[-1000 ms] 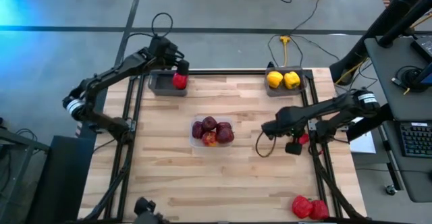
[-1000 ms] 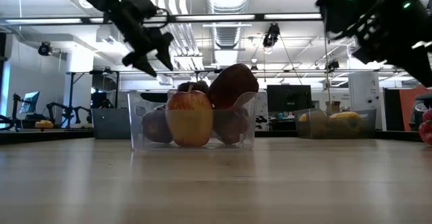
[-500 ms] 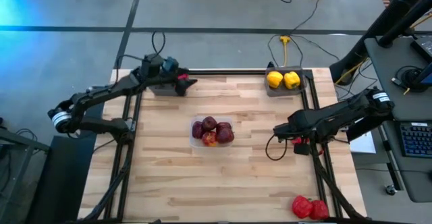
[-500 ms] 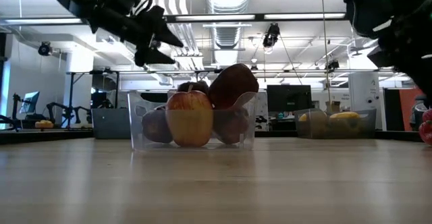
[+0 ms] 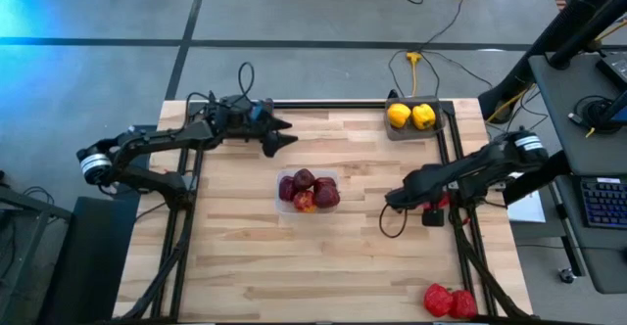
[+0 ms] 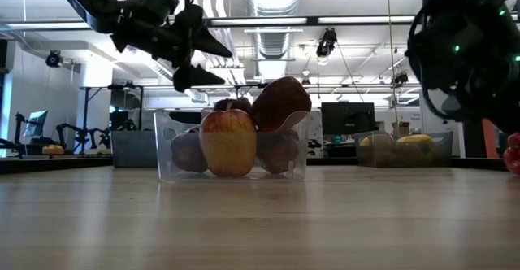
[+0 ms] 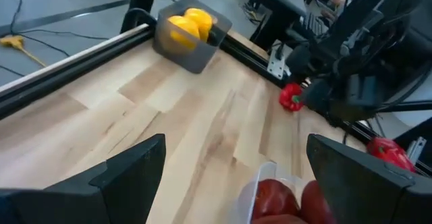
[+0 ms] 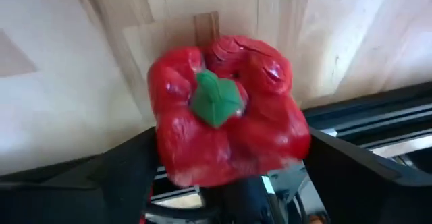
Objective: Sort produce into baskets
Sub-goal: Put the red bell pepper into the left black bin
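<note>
Since the earlier frames, the left arm has swung away from the far-left grey tray and now extends inward over the surface (image 5: 245,266). The left hand (image 5: 277,134) hangs above the boards with its fingers spread and nothing between them. The right arm has shifted slightly at the surface's right edge.

The right hand (image 8: 223,183) sits directly over a red bell pepper (image 8: 226,113). Its fingers stand wide on either side of the pepper and do not appear to have closed on it. The pepper lies stem up at the right edge of the surface, against the black frame rail.

Handling estimate: the pepper looks light and hollow, with a glossy, slippery skin and lobed sides. Grip across the widest part of the body, below the shoulder, with moderate force. A hard squeeze may dent the wall.

The clear container (image 5: 308,190) at centre holds dark red apples. Two yellow peppers (image 5: 410,116) sit in the far-right grey tray. Two more red peppers (image 5: 449,301) lie at the near-right corner.
</note>
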You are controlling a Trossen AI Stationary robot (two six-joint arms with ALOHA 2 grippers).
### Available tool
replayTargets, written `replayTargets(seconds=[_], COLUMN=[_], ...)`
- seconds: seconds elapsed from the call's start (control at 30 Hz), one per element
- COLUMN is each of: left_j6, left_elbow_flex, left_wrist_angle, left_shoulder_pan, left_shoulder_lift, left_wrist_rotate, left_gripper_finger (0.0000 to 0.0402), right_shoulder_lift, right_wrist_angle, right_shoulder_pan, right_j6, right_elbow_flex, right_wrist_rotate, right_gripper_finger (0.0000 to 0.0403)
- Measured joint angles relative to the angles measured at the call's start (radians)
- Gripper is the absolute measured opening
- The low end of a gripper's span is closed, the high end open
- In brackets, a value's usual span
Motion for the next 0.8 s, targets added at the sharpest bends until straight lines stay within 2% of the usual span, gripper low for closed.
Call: replayTargets(seconds=[0.27, 0.4, 0.5, 0.6, 0.8], left_j6=[-0.035, 0.002, -0.003, -0.003, -0.004], left_elbow_flex=[0.0, -0.001, -0.001, 0.0, 0.002], left_wrist_angle=[-0.058, -0.185, -0.265, -0.284, -0.269], left_shoulder_pan=[0.017, 0.019, 0.041, 0.067, 0.096], left_shoulder_lift=[0.007, 0.011, 0.019, 0.025, 0.081], left_wrist_rotate=[-0.05, -0.171, -0.226, -0.223, -0.146], left_gripper_finger=[0.0341, 0.0341, 0.0341, 0.0341, 0.0341], right_shoulder_lift=[0.083, 0.075, 0.069, 0.069, 0.069], right_wrist_angle=[0.02, -0.035, 0.009, 0.176, 0.606], right_shoulder_pan=[-0.001, -0.03, -0.079, -0.169, -0.402], right_j6=[-0.007, -0.006, -0.013, -0.027, -0.041], right_elbow_flex=[0.041, 0.16, 0.285, 0.383, 0.453], right_wrist_rotate=[-0.001, 0.031, 0.132, 0.216, 0.214], right_gripper_finger=[0.0267, 0.0264, 0.0264, 0.0264, 0.0266])
